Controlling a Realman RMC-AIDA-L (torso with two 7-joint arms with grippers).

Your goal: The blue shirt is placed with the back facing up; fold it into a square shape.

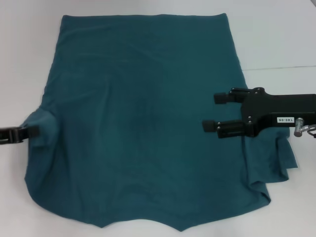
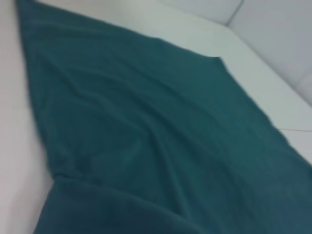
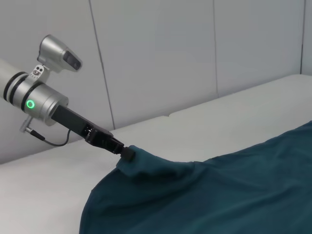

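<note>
**White table, shirt spread, sleeve fold under way**

White table (image 1: 276, 34) carries the blue shirt (image 1: 143, 123) spread flat with its plain back up, filling most of the surface; its left sleeve is bunched and lifted where the left gripper (image 1: 30, 132) pinches it at the table's left edge; the right gripper (image 1: 211, 111) hovers over the shirt's right side with fingers spread, holding nothing. Folding well likely means carrying the pinched sleeve inward, low and taut, so the side edge lands straight.
</note>
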